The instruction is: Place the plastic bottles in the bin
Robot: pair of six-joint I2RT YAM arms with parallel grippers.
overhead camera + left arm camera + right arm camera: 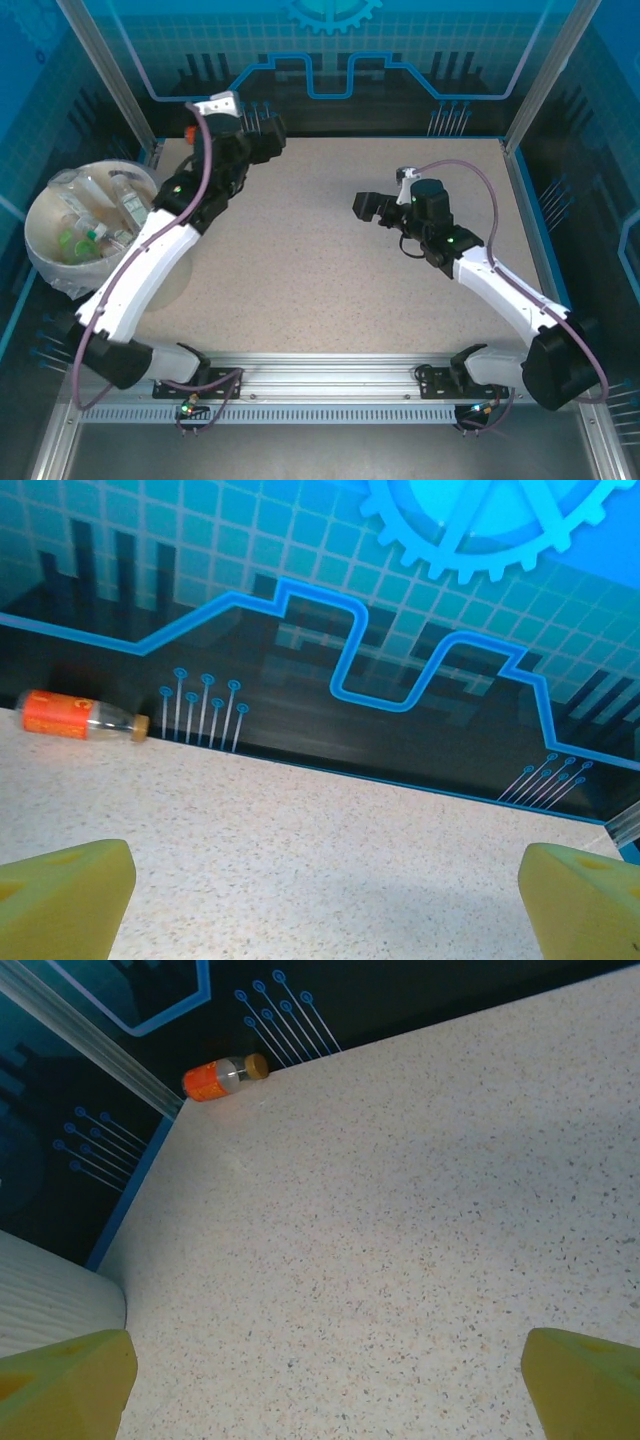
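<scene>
OK, status. The speckled worktop (330,260) sits inside the blue-walled cell.

The bin (32,240) is at the worktop's left edge, about mid-depth, with a clear liner over its rim. A heap of plastic bottles (95,215) lies inside it, mostly clear, with a few green caps or labels showing.

The left arm (150,260) runs from the near edge up past the bin's right side and crosses part of its rim, wrist near the far left corner. The right arm (500,285) reaches from the near right corner toward the worktop's centre, wrist pointing left.

- **left fingers** (70,890): spread wide, nothing between them, above bare worktop and facing the back wall (400,630).
- **right fingers** (580,1380): spread wide too, nothing held, aimed toward the far left corner.

One orange-label bottle (80,715) is outside the bin. It has a clear body and a tan cap and lies on its side at the far edge against the back wall, close to the far left corner. In the top view the left wrist covers most of it, leaving an orange sliver showing. It is apart from both sets of fingers.
</scene>
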